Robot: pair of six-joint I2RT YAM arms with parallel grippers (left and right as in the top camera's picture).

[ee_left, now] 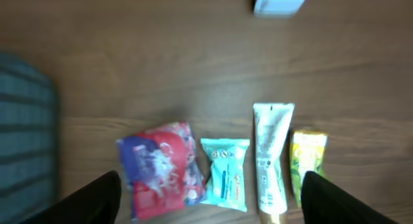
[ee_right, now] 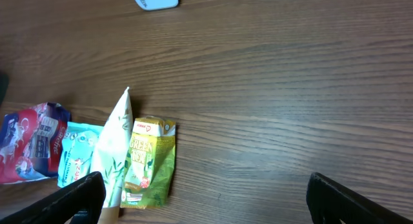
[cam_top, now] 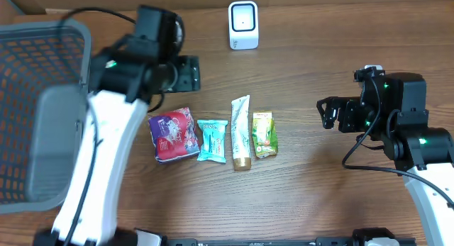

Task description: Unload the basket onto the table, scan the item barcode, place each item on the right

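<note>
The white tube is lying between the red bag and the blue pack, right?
Not quite. The white tube lies between the blue pack and the green packet; the red bag is on the blue pack's other side. The overhead view shows it.

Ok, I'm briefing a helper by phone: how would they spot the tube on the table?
Start at the grey basket on the left of the table; right of it lies a row of four items. The tube is third from the basket, between the teal packet and the green packet. It alone is long, narrow and white, with a gold cap.
</note>
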